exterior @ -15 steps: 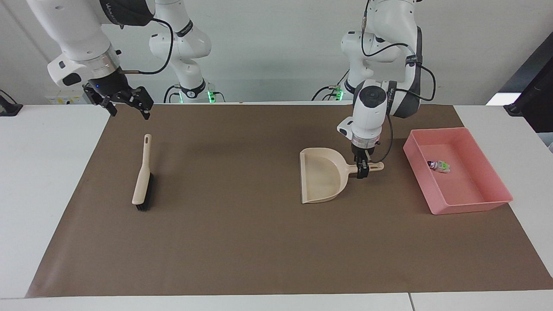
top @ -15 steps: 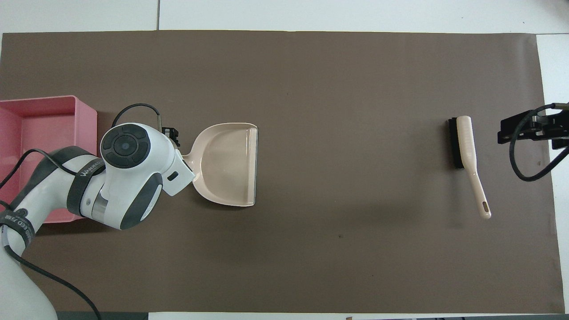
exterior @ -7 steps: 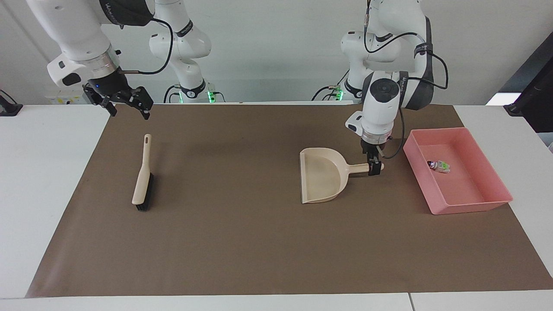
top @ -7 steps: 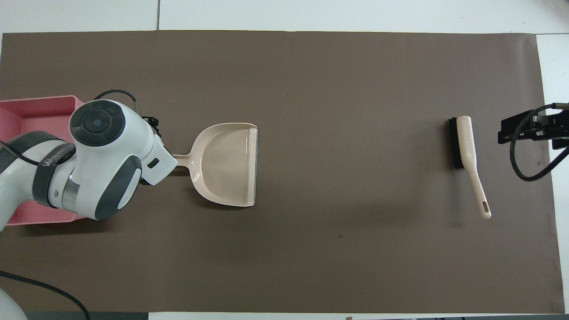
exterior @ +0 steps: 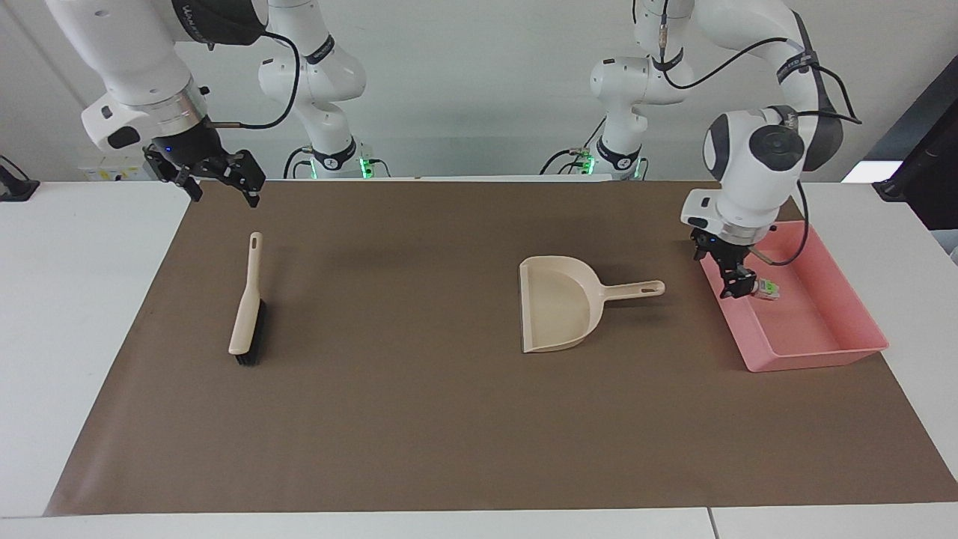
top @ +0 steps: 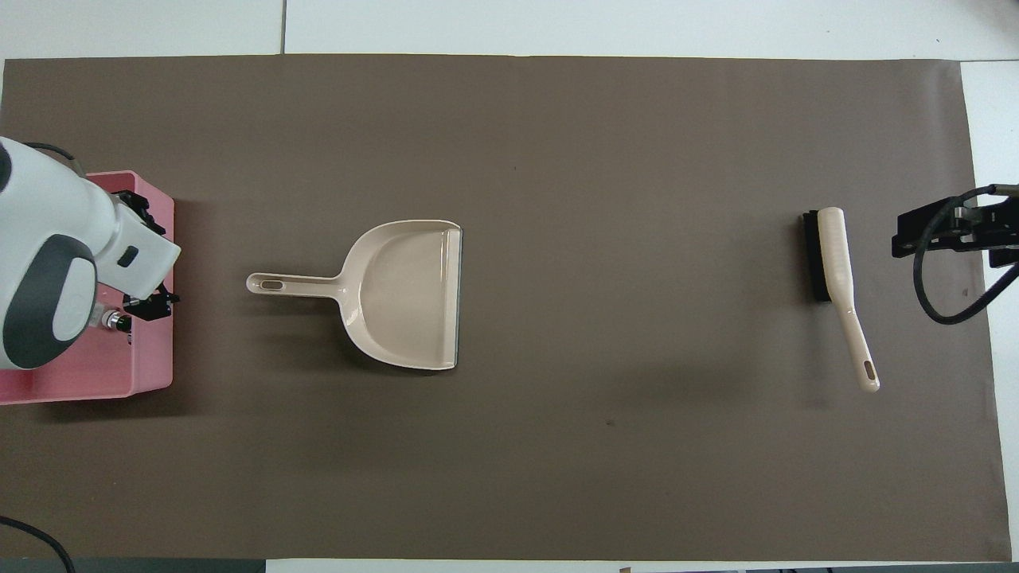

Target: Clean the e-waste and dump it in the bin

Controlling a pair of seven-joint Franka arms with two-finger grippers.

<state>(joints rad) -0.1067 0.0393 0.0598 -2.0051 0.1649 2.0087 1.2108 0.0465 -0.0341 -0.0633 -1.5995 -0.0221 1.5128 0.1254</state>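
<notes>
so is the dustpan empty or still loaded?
Empty. The dustpan lies flat on the mat with a bare scoop in both views. The white and green e-waste lies in the pink bin.

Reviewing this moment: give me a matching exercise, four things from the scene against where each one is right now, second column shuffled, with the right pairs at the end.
Things
1. dustpan
2. brush
3. e-waste
4. left gripper

Places
A. lying inside the pink bin
B. up over the bin's edge that faces the dustpan, holding nothing
C. flat on the brown mat between brush and bin, held by no gripper
D. on the mat toward the right arm's end, handle pointing toward the robots, near the waiting right gripper

Pairs: 1-C, 2-D, 3-A, 4-B
</notes>
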